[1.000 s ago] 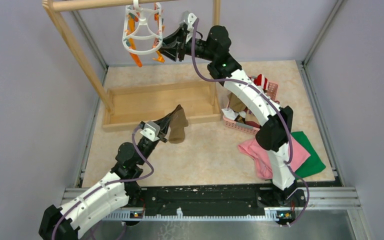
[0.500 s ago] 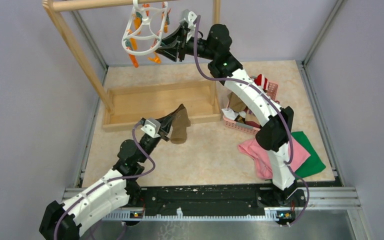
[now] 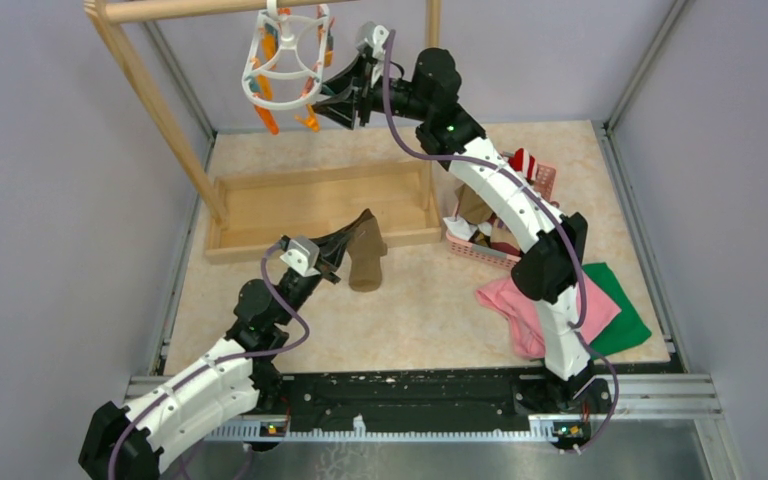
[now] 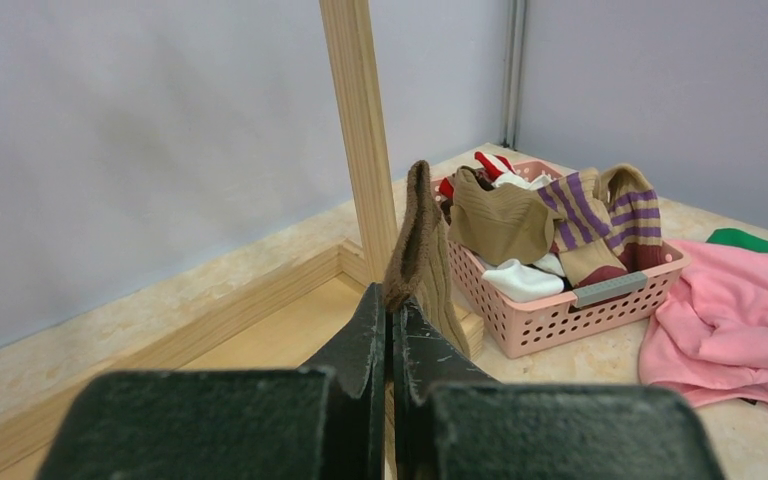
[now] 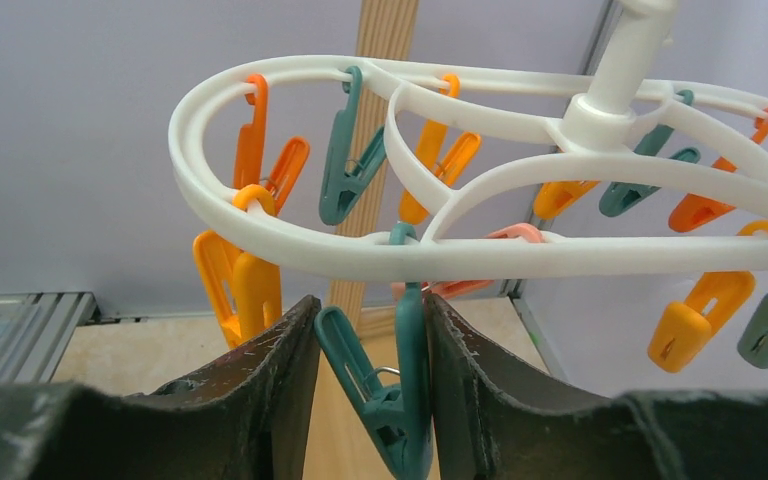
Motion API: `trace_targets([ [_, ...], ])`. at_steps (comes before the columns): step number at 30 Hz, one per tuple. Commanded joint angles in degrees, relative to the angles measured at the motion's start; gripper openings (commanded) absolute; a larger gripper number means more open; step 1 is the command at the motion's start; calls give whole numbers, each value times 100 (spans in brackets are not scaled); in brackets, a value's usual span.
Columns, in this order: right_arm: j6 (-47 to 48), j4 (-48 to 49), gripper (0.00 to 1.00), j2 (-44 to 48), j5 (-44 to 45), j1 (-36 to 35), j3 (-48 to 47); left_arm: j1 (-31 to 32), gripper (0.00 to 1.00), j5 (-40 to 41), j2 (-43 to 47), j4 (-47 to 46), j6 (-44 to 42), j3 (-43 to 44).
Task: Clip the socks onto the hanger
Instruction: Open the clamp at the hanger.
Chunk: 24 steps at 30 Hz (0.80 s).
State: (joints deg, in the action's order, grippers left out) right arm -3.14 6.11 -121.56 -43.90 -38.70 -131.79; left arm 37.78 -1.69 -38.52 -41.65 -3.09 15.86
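Observation:
My left gripper (image 3: 338, 248) (image 4: 392, 300) is shut on the edge of an olive-brown sock (image 3: 367, 262) (image 4: 417, 235), which it holds off the floor beside the wooden rack's base. The white oval hanger (image 3: 285, 62) (image 5: 290, 240) hangs by its hook from the rack's top bar, with orange and teal clips dangling. My right gripper (image 3: 326, 100) (image 5: 370, 305) is up at the hanger's right side. Its fingers press on both handles of a teal clip (image 5: 400, 400), whose handles stand spread apart. More socks (image 4: 505, 215) lie in the pink basket (image 4: 600, 300).
The wooden rack (image 3: 160, 110) has a low tray base (image 3: 290, 205) and an upright post (image 4: 360, 130) just behind the held sock. The pink basket (image 3: 480, 254) sits to the right under the right arm. A pink cloth (image 3: 508, 300) and a green cloth (image 3: 628, 315) lie at the near right.
The hanger swung left and tilted, then settled back nearly level, with my right gripper staying at it. My left gripper stayed almost still with the sock.

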Motion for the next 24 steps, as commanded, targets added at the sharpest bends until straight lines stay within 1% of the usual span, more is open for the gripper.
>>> trace_targets([
  [1, 126, -180, 42, 195, -33, 17, -294, -31, 0, -110, 29, -362, 72, 220],
  [12, 454, -343, 53, 247, 47, 13, -365, -32, 0, -129, 79, -378, 117, 165],
  [14, 447, -316, 55, 251, -138, 13, -378, -33, 0, -125, 94, -367, 118, 155],
  [16, 492, -314, 58, 254, -678, 19, -403, -34, 0, -116, 114, -358, 120, 146],
  [18, 560, -329, 58, 254, -1073, 22, -433, -34, 0, -99, 140, -338, 115, 133],
  [24, 630, -403, 58, 264, -1021, 37, -452, -43, 0, -65, 228, -260, 90, 85],
])
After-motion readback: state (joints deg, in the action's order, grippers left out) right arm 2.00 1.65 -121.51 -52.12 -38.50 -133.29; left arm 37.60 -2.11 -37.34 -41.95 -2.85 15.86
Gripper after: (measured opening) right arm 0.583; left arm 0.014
